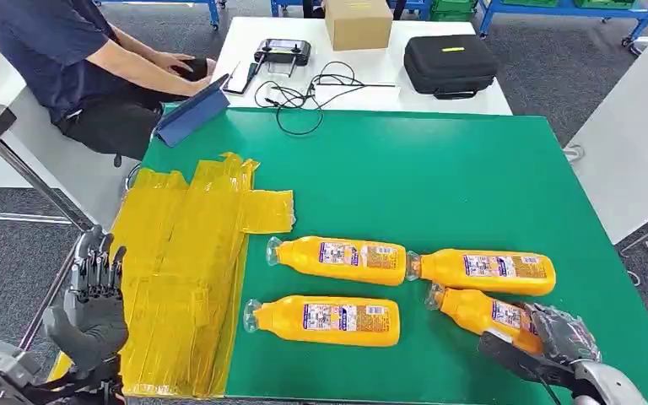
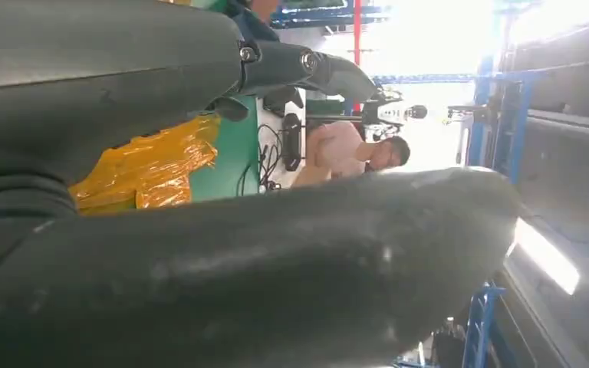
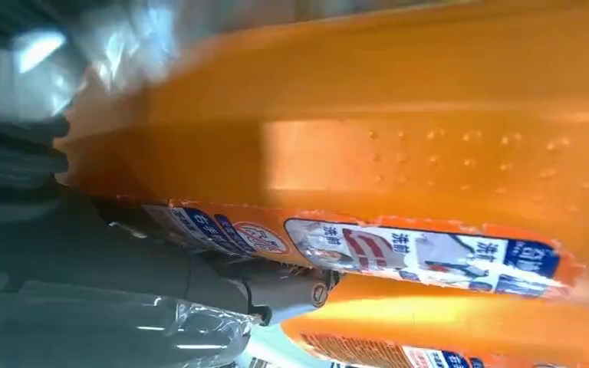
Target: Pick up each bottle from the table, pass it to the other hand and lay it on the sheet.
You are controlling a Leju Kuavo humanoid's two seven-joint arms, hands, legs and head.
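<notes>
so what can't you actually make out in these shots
- Right hand grip on the nearest orange plastic bottle: in the head view the hand covers the bottle's base, so whether its fingers have closed cannot be told.
- Bottle label text: right wrist view, blurred.
- Yellow plastic sheet: left wrist view, mostly hidden by the left hand.
</notes>
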